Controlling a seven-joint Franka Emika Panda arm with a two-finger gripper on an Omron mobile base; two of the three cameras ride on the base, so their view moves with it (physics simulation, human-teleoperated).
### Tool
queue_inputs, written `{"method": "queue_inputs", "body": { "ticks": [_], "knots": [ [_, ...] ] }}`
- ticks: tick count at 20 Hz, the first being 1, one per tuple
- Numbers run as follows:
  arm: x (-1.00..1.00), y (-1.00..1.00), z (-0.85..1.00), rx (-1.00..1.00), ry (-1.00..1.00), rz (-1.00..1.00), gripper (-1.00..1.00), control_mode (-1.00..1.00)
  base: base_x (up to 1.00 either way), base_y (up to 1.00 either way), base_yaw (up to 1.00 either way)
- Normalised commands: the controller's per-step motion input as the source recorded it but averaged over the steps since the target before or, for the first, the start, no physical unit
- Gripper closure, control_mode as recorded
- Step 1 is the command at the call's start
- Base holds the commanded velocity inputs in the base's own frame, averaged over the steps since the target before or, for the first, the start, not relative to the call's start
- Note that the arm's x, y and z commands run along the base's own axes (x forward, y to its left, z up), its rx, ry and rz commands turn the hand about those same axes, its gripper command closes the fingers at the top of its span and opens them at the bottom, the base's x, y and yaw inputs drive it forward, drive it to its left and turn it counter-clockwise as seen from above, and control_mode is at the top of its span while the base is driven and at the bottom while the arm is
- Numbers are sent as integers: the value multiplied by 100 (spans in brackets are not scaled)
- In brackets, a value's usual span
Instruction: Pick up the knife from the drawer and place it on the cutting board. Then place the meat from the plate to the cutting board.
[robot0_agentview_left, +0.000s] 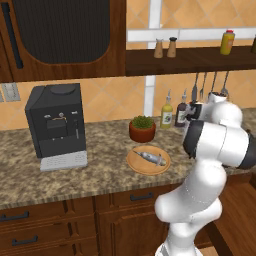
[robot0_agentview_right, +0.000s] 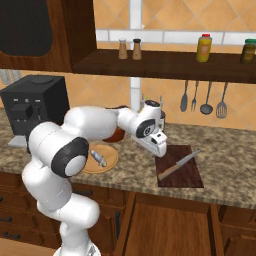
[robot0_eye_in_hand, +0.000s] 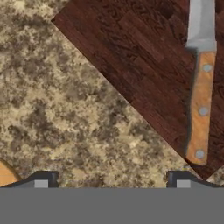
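Note:
The knife (robot0_agentview_right: 178, 164), with a tan wooden handle and steel blade, lies diagonally on the dark reddish-brown cutting board (robot0_agentview_right: 189, 176). My gripper (robot0_agentview_right: 161, 149) hangs just left of the board's left edge, above the counter, open and empty. In the hand view the fingertips (robot0_eye_in_hand: 43, 180) stand wide apart over the granite, with the cutting board (robot0_eye_in_hand: 131, 61) and the knife (robot0_eye_in_hand: 200, 105) to the upper right. The small grey-silver meat (robot0_agentview_left: 150, 158) (robot0_agentview_right: 98, 158) rests on the round tan plate (robot0_agentview_left: 137, 165) (robot0_agentview_right: 111, 161), left of the gripper. A sliver of the plate (robot0_eye_in_hand: 5, 173) shows at the lower left.
A terracotta plant pot (robot0_agentview_left: 142, 130) stands behind the plate. A black coffee machine (robot0_agentview_left: 56, 125) is at the left. Bottles (robot0_agentview_left: 167, 114) line the wall, utensils (robot0_agentview_right: 206, 102) hang above the board. The drawer (robot0_agentview_right: 170, 225) below the counter is pulled open.

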Motion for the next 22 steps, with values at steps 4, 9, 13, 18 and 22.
{"method": "queue_inputs", "body": {
  "ticks": [4,9,13,18,22],
  "knots": [
    [0,100,6,-5,1,45,-100,-100,0,0,0],
    [0,99,0,-3,2,51,-100,-100,0,0,0],
    [0,96,0,-2,4,50,-100,-100,0,0,0],
    [2,61,-2,-4,2,41,-100,-100,0,0,0],
    [23,0,-18,-7,7,24,-100,-100,0,0,0]
  ]
}}
